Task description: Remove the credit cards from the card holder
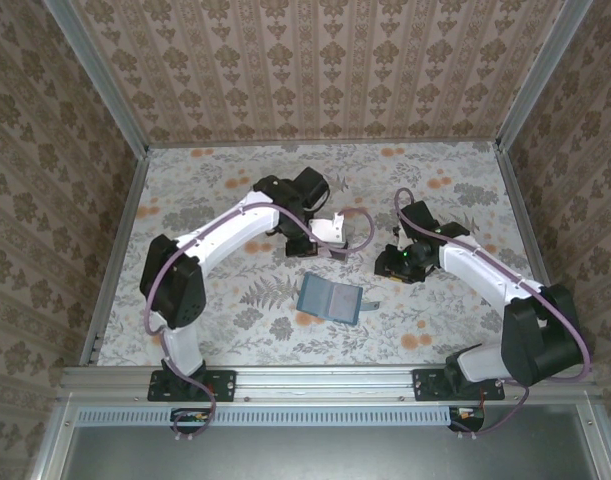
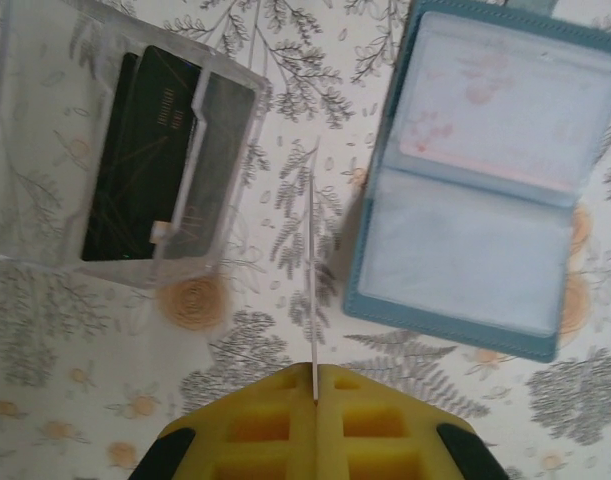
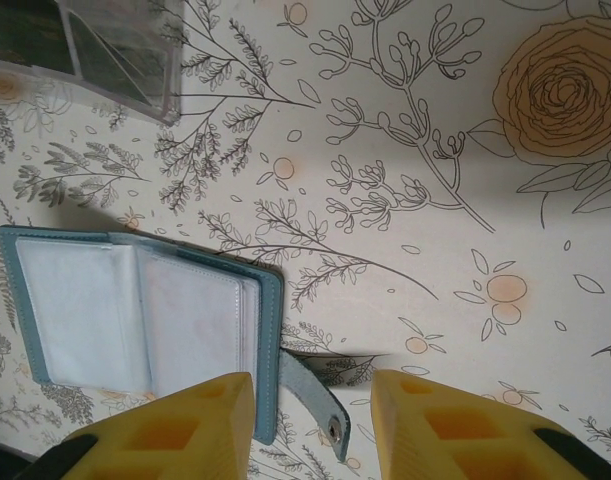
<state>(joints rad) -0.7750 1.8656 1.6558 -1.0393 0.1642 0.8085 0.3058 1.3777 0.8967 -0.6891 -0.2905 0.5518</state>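
my left gripper (image 2: 315, 372) is clenched on a pale credit card (image 2: 313, 260). from the left wrist camera i see that card edge-on, a thin pale line running up from between the yellow pads (image 2: 275, 420), so i cannot read its face or its exact colour. it hangs over the floral table cover (image 2: 235, 360), in the gap between the transparent plastic tray (image 2: 235, 150) on the left of that view and the card holder (image 2: 480, 190) on the right.

a dark credit card (image 2: 135, 160) lies flat inside the tray. the card holder lies open like a booklet, teal edge around two blue-grey clear-fronted panels. i cannot tell whether any card sits behind those sleeves; the upper one shows a faint pinkish tint.

from above, the card holder (image 1: 330, 298) sits on the table (image 1: 235, 330) near the middle, closer to the arm bases than either tool. the left gripper (image 1: 333, 243) is just beyond it, and the right gripper (image 1: 395, 262) is beyond it and to its right.

my right gripper (image 3: 310, 380) is released, its yellow fingers (image 3: 425, 420) standing apart with nothing between them. it hovers over the table, off the card holder's strap side; the strap tab (image 3: 310, 395) lies on the table below the gap, and i cannot tell if the left finger touches the wallet's edge. a corner of the tray (image 3: 115, 55) shows at the top left of that view.
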